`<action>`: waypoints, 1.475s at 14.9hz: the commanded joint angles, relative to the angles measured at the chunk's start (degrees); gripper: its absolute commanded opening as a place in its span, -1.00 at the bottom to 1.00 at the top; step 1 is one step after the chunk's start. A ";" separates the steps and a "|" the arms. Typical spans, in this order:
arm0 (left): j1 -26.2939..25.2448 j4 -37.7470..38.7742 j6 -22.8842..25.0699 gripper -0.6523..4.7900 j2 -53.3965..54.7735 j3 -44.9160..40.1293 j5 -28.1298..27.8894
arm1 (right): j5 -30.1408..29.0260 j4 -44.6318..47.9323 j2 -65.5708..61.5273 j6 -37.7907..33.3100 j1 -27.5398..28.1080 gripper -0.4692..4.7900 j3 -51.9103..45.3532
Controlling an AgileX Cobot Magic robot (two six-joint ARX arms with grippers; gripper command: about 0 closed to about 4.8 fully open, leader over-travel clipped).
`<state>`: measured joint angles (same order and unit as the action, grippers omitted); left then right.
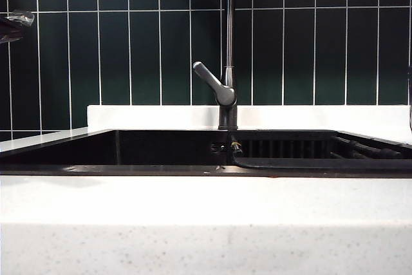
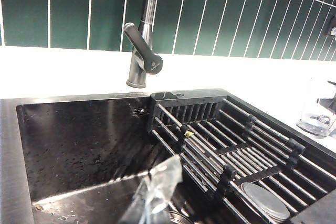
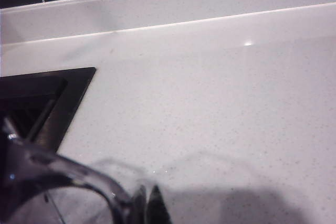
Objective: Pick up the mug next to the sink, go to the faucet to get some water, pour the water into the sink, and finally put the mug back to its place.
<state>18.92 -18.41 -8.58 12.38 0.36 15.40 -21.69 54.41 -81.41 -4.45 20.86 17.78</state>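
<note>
Colours at the sink

Tiles (image 1: 309, 49) dark green, gridded by white grout; sink (image 2: 79, 140) glossy black; faucet (image 1: 226, 88) grey metal; countertop (image 1: 206, 223) speckled white; mug (image 2: 317, 114) clear.

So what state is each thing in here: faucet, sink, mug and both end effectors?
faucet: no water running, lever angled up.
sink: no standing water, only droplets on its walls.
mug: upright on the counter beside the sink, looks empty.
left end effector: shut, holding nothing, over the sink.
right end effector: shut, holding nothing, near the mug.
</note>
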 commanded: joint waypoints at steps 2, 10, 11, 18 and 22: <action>-0.04 -0.92 0.39 -0.78 0.02 0.07 0.50 | -0.09 1.09 0.13 0.02 0.02 -0.62 0.33; -0.04 -0.90 0.39 -0.78 0.02 0.07 0.52 | 0.37 -2.27 0.15 0.17 0.02 -0.41 0.28; -0.04 -0.87 0.39 -0.78 0.02 0.07 0.52 | 0.33 -2.36 0.15 0.13 0.02 -0.41 0.24; -0.04 -0.39 0.42 -0.78 0.02 0.07 0.70 | 1.22 5.86 1.99 -3.10 0.02 -0.41 -7.67; -0.04 -0.46 0.42 -0.78 0.02 0.07 1.81 | 1.20 6.29 6.08 -3.56 0.02 -0.41 -10.71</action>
<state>18.94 -18.31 -8.51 12.38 0.36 16.53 -20.60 59.35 -76.44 -7.29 20.88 7.40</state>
